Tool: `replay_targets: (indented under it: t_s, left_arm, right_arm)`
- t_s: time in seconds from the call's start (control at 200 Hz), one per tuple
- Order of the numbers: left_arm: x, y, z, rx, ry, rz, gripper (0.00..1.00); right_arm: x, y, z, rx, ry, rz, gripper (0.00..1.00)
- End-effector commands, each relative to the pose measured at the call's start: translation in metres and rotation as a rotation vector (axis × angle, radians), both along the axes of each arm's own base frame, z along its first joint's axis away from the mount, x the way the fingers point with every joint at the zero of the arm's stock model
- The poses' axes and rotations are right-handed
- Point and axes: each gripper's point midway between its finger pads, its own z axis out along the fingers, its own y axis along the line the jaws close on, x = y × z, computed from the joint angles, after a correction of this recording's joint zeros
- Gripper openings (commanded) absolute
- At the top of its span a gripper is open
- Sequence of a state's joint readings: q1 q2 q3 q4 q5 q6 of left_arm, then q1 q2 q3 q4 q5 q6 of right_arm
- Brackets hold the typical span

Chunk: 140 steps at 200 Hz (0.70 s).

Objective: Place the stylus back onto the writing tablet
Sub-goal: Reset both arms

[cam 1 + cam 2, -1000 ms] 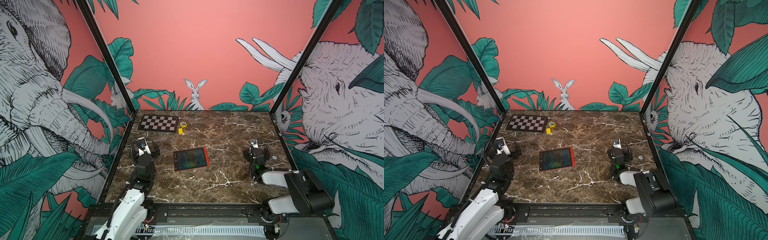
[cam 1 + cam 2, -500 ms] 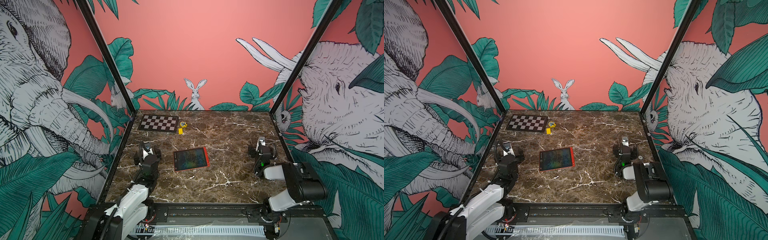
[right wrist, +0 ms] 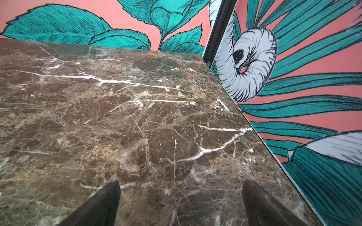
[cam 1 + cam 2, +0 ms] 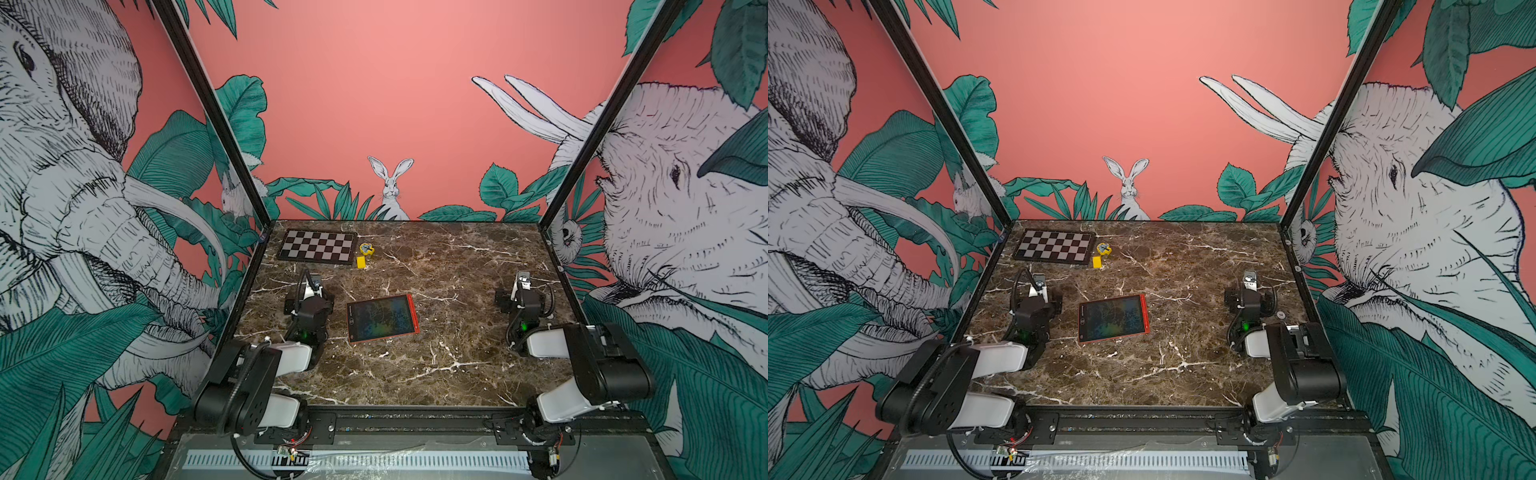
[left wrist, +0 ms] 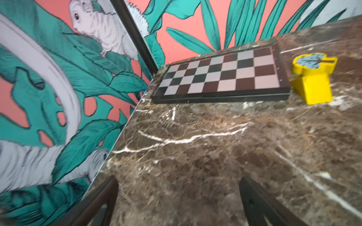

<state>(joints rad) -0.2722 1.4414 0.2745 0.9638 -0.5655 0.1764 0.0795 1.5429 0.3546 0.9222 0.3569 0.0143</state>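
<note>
Bare table [image 4: 436, 357] all around writing tablet [image 4: 381, 318].

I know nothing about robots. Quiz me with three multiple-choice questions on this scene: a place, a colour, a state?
1. Where is the writing tablet? A middle of the table B far left corner C against the right wall
2. Its frame colour? A blue B orange-red C white
3. The left gripper and right gripper are? A both open, empty B both shut C holding the tablet
Key: 1A, bare marble all round it; 2B, orange-red rim; 3A, wrist views show jaws apart, nothing between.
</note>
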Motion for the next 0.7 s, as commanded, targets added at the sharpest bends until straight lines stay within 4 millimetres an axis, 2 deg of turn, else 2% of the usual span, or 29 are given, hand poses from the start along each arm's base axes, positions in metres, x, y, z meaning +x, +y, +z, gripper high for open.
replay_targets:
  t_s: [0.0,0.09,0.125,0.15,0.19,0.24,0.3,0.37,0.44,0.495,0.695]
  left_arm:
    - [0.015,-0.005,0.019,0.017,-0.148,-0.054,0.99]
    - [0.009,-0.001,0.009,-0.047,-0.073,-0.055,0.99]
    - [0.015,0.001,0.006,-0.078,-0.068,-0.080,0.99]
    - [0.018,0.003,-0.004,-0.106,-0.042,-0.090,1.00]
    - [0.032,0.008,-0.003,-0.100,-0.063,-0.086,0.99]
    - [0.033,0.008,-0.016,-0.122,0.045,-0.073,0.99]
    - [0.037,0.012,-0.008,-0.135,-0.006,-0.073,0.99]
    - [0.034,0.013,-0.015,-0.143,0.044,-0.064,0.99]
    - [0.038,0.013,-0.009,-0.132,0.000,-0.071,1.00]
    - [0.035,0.013,-0.014,-0.137,0.031,-0.065,1.00]
    - [0.034,0.012,-0.013,-0.146,0.039,-0.066,1.00]
  right_arm:
    - [0.005,-0.002,0.010,0.008,-0.043,-0.021,0.99]
    - [0.005,-0.002,0.010,0.009,-0.041,-0.020,0.99]
    - [0.005,-0.003,0.010,0.009,-0.040,-0.022,0.99]
    - [0.005,-0.002,0.010,0.009,-0.040,-0.020,0.99]
    - [0.005,-0.003,0.009,0.008,-0.037,-0.022,0.99]
    - [0.005,-0.002,0.009,0.010,-0.038,-0.020,0.99]
    - [0.005,-0.002,0.009,0.009,-0.037,-0.022,0.99]
    - [0.005,-0.002,0.009,0.009,-0.037,-0.020,0.99]
    - [0.005,-0.002,0.009,0.009,-0.038,-0.020,0.99]
    - [0.005,-0.002,0.009,0.009,-0.037,-0.021,0.99]
    - [0.006,-0.002,0.008,0.009,-0.029,-0.020,0.99]
